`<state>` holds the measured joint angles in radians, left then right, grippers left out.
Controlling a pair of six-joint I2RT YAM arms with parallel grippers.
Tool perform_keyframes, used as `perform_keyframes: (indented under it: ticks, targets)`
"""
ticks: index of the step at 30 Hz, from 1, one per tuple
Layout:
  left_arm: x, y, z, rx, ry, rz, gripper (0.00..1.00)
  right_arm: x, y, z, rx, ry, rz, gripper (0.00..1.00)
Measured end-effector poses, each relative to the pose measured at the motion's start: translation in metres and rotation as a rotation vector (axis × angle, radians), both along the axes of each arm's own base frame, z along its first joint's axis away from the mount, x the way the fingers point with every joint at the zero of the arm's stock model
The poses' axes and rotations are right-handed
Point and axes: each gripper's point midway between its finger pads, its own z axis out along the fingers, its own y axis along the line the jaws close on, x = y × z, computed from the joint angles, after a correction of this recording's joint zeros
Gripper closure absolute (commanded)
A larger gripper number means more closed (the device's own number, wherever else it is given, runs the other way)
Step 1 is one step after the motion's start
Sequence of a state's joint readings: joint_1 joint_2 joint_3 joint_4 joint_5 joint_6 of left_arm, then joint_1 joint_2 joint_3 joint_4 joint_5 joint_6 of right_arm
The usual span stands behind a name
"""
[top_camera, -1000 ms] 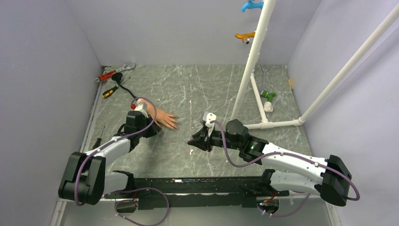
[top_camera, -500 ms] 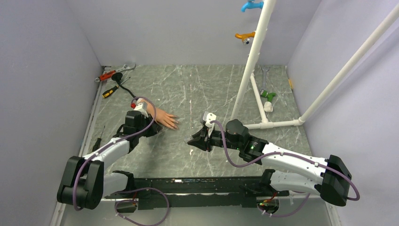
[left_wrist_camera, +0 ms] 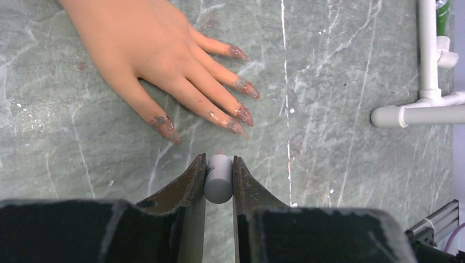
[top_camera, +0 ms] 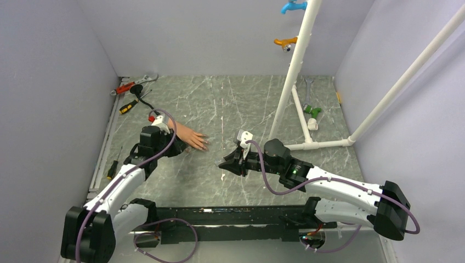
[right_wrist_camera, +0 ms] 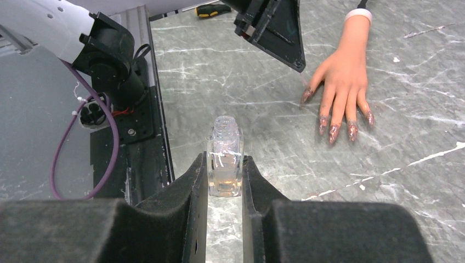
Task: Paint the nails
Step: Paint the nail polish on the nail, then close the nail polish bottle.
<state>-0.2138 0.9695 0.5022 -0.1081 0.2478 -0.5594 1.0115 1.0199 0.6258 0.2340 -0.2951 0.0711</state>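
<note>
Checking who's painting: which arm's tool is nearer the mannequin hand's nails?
Left. The left tool, gripping a small grey cylinder, sits just short of the nails; the right tool, holding a clear bottle, is farther off.

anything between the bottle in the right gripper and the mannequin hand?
No, bare tabletop between bottle and mannequin hand, per right wrist view.

left arm (top_camera: 118,186) | elbow swung lower-left | left tool (left_wrist_camera: 219,164) raised beside mannequin hand (top_camera: 189,138)
</note>
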Motion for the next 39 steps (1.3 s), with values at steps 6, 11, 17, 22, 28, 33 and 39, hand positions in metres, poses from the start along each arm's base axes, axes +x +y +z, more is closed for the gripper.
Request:
perform_keyframes:
  ticks: [6,11,17,22,28,33,39]
  targets:
    - [-0.022,-0.001,0.019,0.004,0.011,-0.049,1.0,0.0,0.0,0.0,-0.001,0.001,0.002,1.0]
    - [-0.035,-0.004,0.046,0.022,-0.018,-0.117,1.0,0.0,0.0,-0.001,-0.003,-0.003,0.003,1.0]
    - [-0.054,-0.017,0.072,0.009,-0.105,-0.266,1.0,0.002,0.002,-0.01,-0.028,-0.001,0.005,1.0]
    - [-0.08,-0.034,0.083,-0.02,-0.149,-0.408,1.0,0.004,0.006,-0.031,-0.083,0.03,0.006,1.0]
    - [-0.1,-0.044,0.096,-0.034,-0.223,-0.517,1.0,0.007,0.01,-0.057,-0.146,0.066,0.009,1.0]
    - [-0.107,-0.048,0.098,-0.05,-0.238,-0.556,1.0,0.009,0.014,-0.073,-0.187,0.091,0.011,1.0]
    - [-0.113,-0.051,0.099,-0.069,-0.25,-0.59,1.0,0.012,0.021,-0.082,-0.213,0.109,0.021,1.0]
